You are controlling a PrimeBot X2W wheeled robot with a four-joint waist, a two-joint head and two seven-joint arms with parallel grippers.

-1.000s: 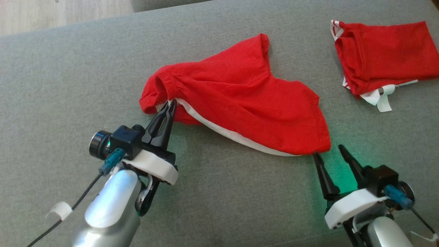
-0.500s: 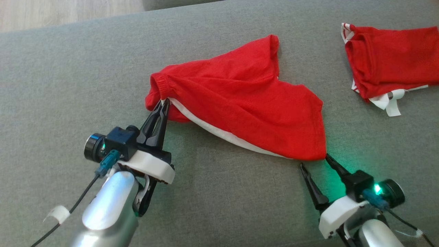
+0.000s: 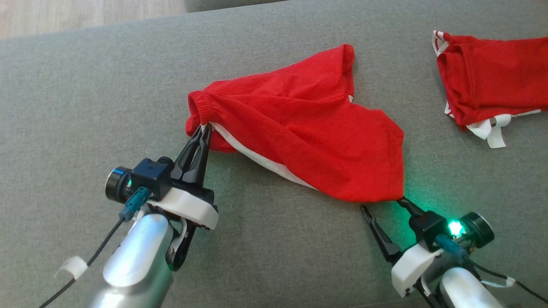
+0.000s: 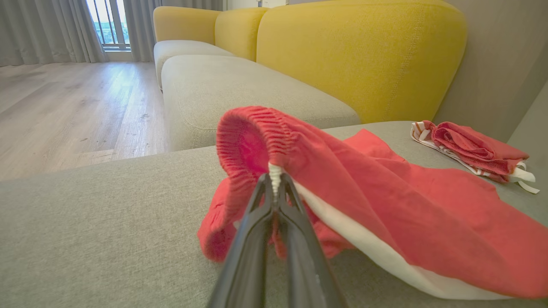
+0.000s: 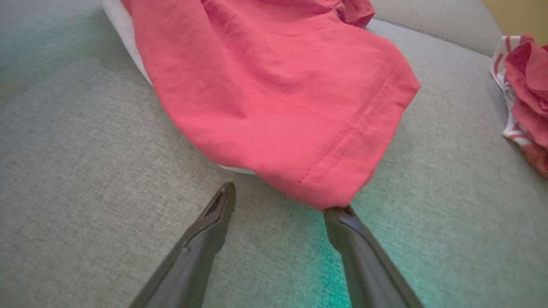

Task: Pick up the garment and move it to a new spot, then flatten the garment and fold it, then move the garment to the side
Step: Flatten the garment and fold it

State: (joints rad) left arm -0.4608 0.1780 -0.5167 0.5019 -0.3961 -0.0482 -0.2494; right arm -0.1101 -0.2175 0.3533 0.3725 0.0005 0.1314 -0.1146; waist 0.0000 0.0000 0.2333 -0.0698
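Note:
The garment [image 3: 308,128] is a pair of red shorts with a white side stripe, spread across the grey sofa seat [image 3: 85,94]. My left gripper [image 3: 204,130] is shut on the waistband corner, where the elastic [image 4: 248,141] bunches above the closed tips [image 4: 274,179]. My right gripper [image 3: 382,204] stands open at the lower hem corner [image 5: 338,188]. Its right finger [image 5: 342,220] touches under that corner; its left finger [image 5: 222,205] rests on bare cushion beside the cloth.
A second red garment [image 3: 488,85] with white stripes lies folded at the far right of the seat. Yellow backrests [image 4: 359,55] stand behind it. Wooden floor [image 4: 64,107] lies past the cushion's far edge. Green light glows on the fabric near my right wrist.
My right gripper has slid left and forward until its right finger reaches the hem corner. The left gripper keeps its hold. The head camera has shifted slightly.

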